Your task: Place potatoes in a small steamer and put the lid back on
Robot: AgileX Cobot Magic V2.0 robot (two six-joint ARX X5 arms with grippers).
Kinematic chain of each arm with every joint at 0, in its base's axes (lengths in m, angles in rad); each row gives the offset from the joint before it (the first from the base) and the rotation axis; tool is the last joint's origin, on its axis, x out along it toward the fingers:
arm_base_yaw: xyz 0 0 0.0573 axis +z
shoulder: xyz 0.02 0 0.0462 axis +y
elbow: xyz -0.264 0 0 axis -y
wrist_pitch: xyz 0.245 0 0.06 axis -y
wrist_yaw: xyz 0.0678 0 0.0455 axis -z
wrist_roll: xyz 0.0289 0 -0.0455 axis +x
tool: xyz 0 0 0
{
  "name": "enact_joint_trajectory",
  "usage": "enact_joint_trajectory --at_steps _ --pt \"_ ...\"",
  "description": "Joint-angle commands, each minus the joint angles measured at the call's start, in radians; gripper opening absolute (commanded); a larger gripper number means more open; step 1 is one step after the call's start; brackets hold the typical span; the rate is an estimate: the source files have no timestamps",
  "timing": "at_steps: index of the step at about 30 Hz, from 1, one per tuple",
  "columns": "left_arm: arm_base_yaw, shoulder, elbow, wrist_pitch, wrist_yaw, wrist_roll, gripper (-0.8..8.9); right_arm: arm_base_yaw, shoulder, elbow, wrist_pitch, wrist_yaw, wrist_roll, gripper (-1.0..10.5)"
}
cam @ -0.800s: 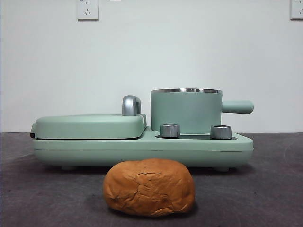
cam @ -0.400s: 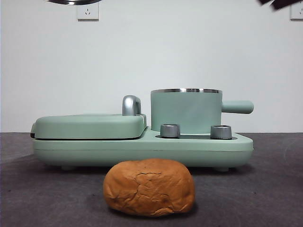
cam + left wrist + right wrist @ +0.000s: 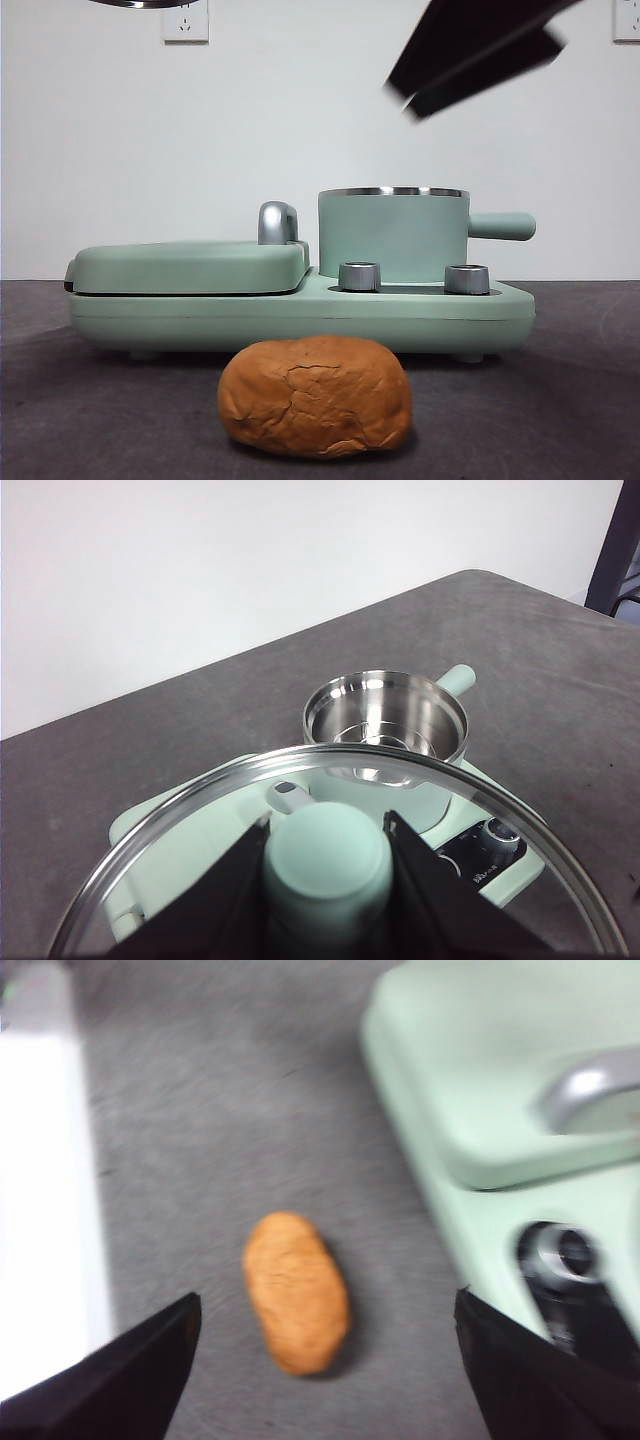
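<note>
While our left gripper [image 3: 325, 880] is pinching the lid [image 3: 330, 865] aloft, our right gripper [image 3: 325, 1360], fingers spread, is hovering over the potato [image 3: 296, 1291], not yet in the small steamer [image 3: 385, 720].

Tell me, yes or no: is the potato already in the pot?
No. The potato lies on the table in front of the cooker, and the left wrist view shows the pot with none inside.

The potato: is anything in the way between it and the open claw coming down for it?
Nothing visible. The right gripper hangs open in the air above the potato, with only bare table around it. The small steamer is open too: the left gripper holds the lid up by its knob.
</note>
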Motion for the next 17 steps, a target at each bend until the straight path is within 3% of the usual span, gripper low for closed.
enact_joint_trajectory --at_steps 1,17 --pt "0.000 -0.003 0.014 0.028 0.000 0.010 0.17 0.041 0.079 0.013 0.051 0.002 0.008 4.0" --pt "0.003 -0.003 0.014 0.060 0.000 0.013 0.17 0.077 0.419 0.013 0.192 0.006 -0.027 4.6"
